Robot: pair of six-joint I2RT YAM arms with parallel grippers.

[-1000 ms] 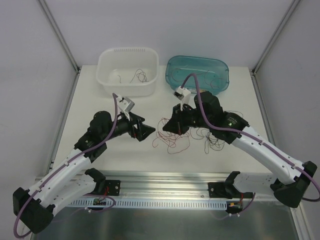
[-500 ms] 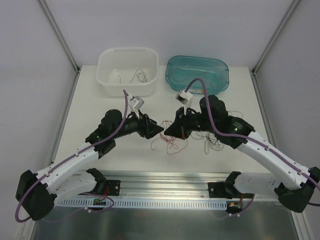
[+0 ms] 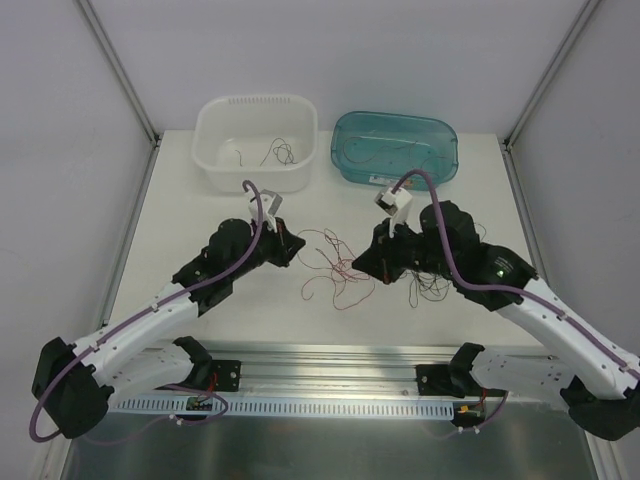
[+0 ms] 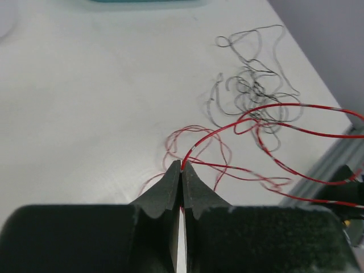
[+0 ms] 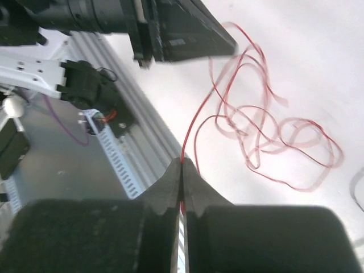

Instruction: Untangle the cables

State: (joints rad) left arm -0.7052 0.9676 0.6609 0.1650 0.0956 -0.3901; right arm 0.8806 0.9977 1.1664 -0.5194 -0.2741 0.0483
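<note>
Got both sides pinched down here. Left end effector point(image 4: 182, 168) clamped tight on a red cable point(image 4: 267, 108), held only at the very tips, looping away ahead and off to the right of it. Same deal with the right end effector point(image 5: 182, 165): closed on a red strand point(image 5: 190, 128) running straight out in front of the tips. Can't tell if one wire or two. Leaves the red tangle point(image 3: 335, 272) lying on the tabletop point(image 3: 180, 220) between the two end effectors, plus a black bunch point(image 4: 250, 94) further out ahead of the left one and close by the right one, not gripped by anything.

Plenty to go wrong from here. Could cinch those loops into a proper knot by pulling apart too fast. Could lose the grip too, with such thin stuff held just at the tips and any tension tugging on it. Might also drag red loops over the black bunch and snag it. Looks like a red loop crossing above the black in the left wrist view, though hard to say if touching. And might kink or snap something this fine with a hard yank. Better to spread slowly and stop at the first sign of tightening.
</note>
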